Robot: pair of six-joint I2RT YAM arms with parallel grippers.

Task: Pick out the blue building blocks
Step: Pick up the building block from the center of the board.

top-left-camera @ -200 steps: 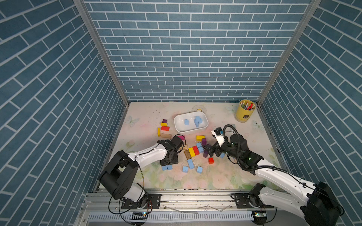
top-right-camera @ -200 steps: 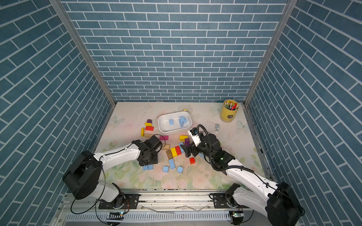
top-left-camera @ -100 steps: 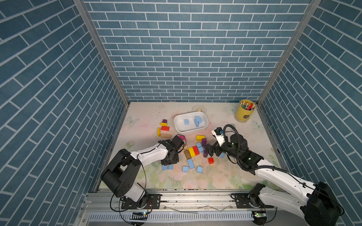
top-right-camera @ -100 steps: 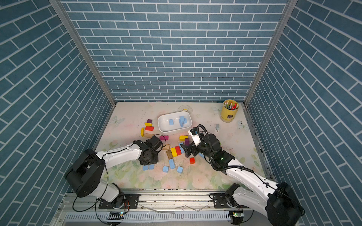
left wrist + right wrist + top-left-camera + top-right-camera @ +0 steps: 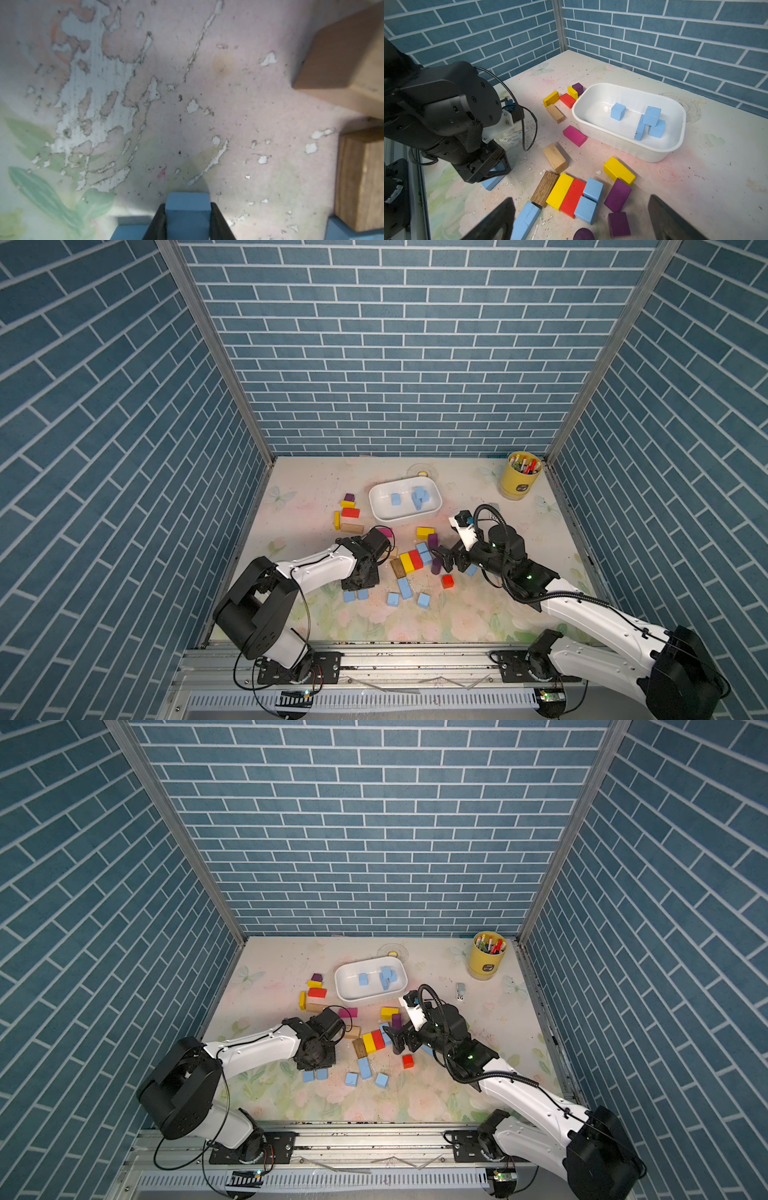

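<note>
Left claw (image 5: pixel 188 207) clamped on blue block (image 5: pixel 187 202) at worktop (image 5: pixel 228 104) level; lift straight up to clear neighbouring block (image 5: pixel 131 227), then to white tub (image 5: pixel 629 143). Right claw (image 5: pixel 580 206) wide, empty

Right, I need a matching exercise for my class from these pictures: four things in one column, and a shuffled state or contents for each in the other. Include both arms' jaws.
Column A
1. left gripper
2. right gripper
3. white tray
4. yellow cup

Column B
a. holds pens
b. jaws wide open, nothing between them
c. holds several blue blocks
d. jaws shut on a blue block

Pairs: 1-d, 2-b, 3-c, 4-a
</note>
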